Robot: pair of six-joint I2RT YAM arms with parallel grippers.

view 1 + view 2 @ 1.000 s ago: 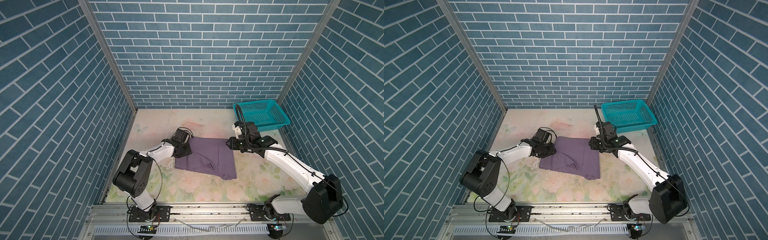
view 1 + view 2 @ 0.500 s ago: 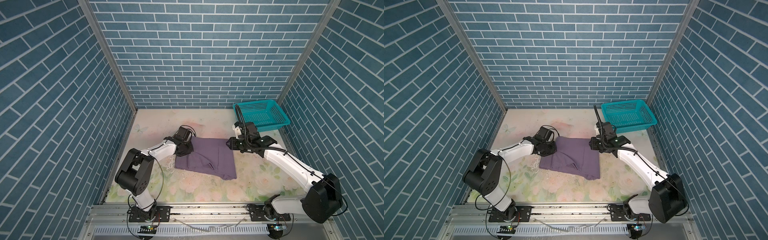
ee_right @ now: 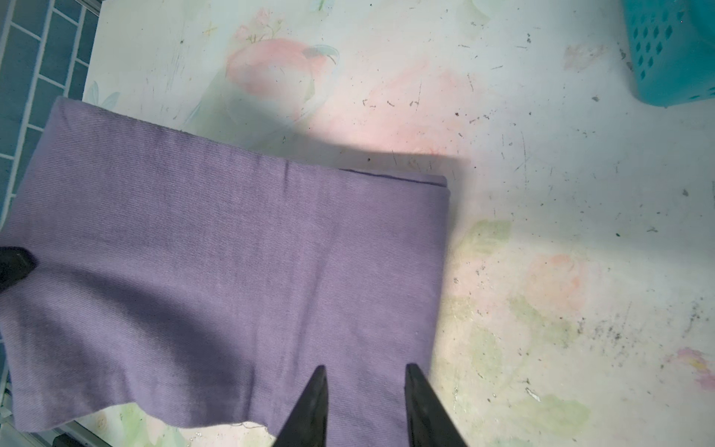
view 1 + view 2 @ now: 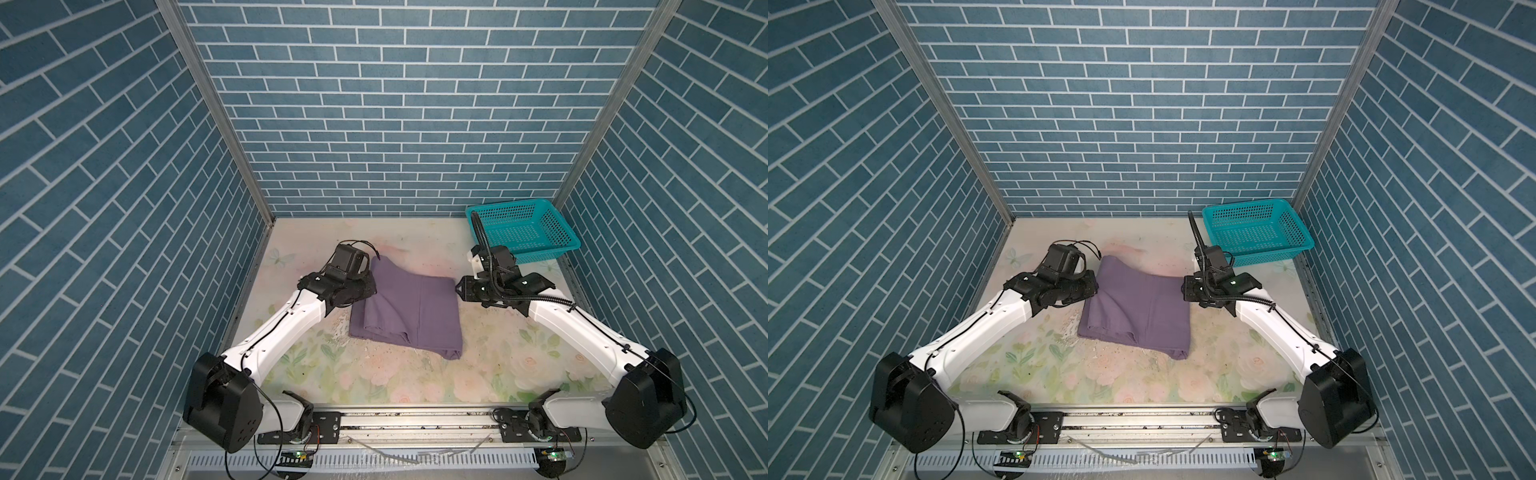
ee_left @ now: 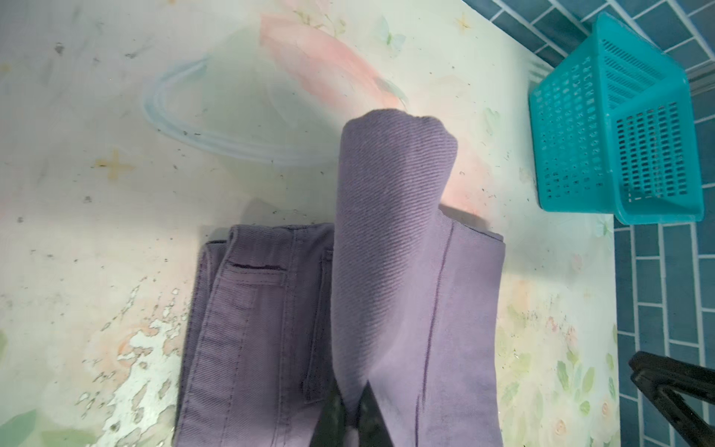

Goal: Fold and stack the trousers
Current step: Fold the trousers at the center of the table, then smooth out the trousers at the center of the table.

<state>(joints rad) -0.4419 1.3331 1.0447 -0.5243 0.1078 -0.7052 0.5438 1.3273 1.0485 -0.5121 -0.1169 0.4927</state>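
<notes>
Left fingers (image 5: 369,416) pinching a raised fold of the trousers (image 4: 409,311), mid-frame. Right fingers (image 3: 311,410) spread over their edge.

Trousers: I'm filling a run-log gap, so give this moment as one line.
trousers: folded | left gripper: shut on trousers, pinched fold raised | right gripper: open at opposite edge | basket: empty
</notes>
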